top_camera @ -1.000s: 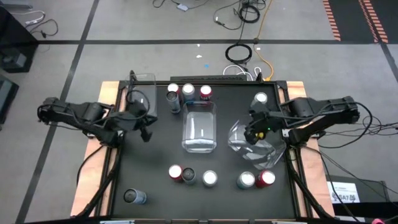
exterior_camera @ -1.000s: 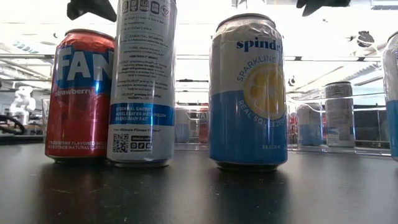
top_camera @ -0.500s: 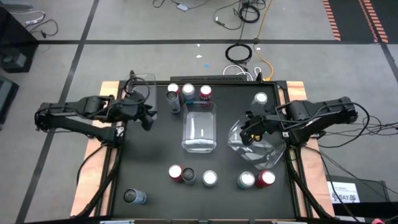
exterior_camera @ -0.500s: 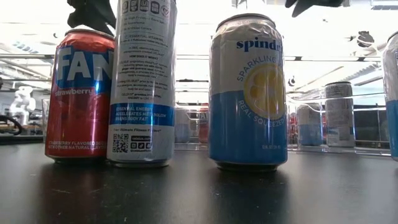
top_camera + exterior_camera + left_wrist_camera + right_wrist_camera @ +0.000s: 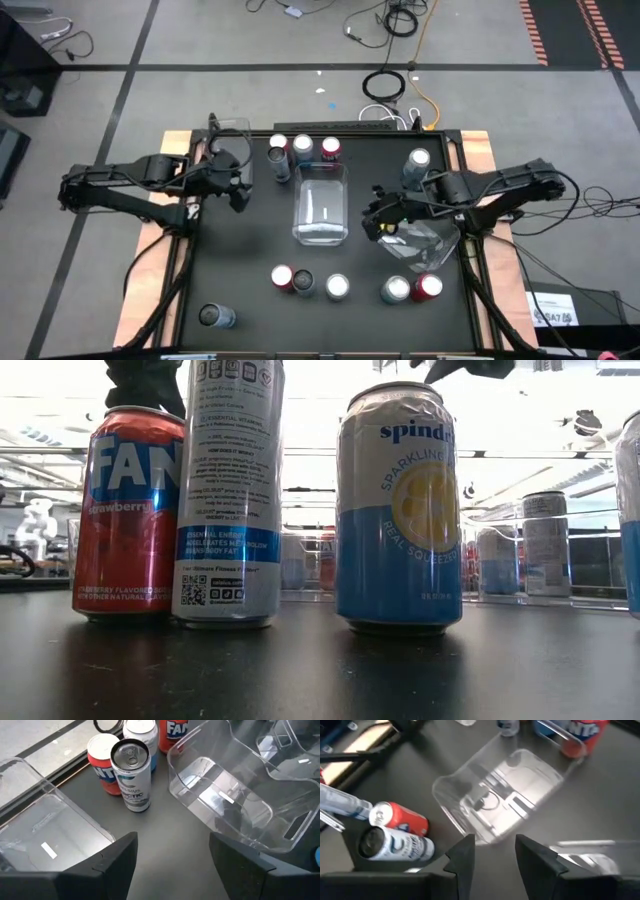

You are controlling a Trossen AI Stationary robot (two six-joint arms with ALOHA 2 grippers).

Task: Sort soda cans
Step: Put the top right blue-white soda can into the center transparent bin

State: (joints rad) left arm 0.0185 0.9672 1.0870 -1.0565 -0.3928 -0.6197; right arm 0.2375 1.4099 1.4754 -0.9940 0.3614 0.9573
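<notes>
Past two parted dark fingers (image 5: 465, 857), clear bins (image 5: 505, 805) and several cans (image 5: 397, 832) sit on the table.

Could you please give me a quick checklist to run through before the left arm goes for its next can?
1. Left gripper empty, fingers apart: ok.
2. Slim grey can upright, top unobstructed: ok.
3. Room to close on it: not ok, a red can and another can stand tight behind it.
4. Middle clear bin empty and upright: ok.
5. Right gripper away from the left arm's side, between the middle bin and the right bin: ok.
6. Right gripper holding something: no.
</notes>
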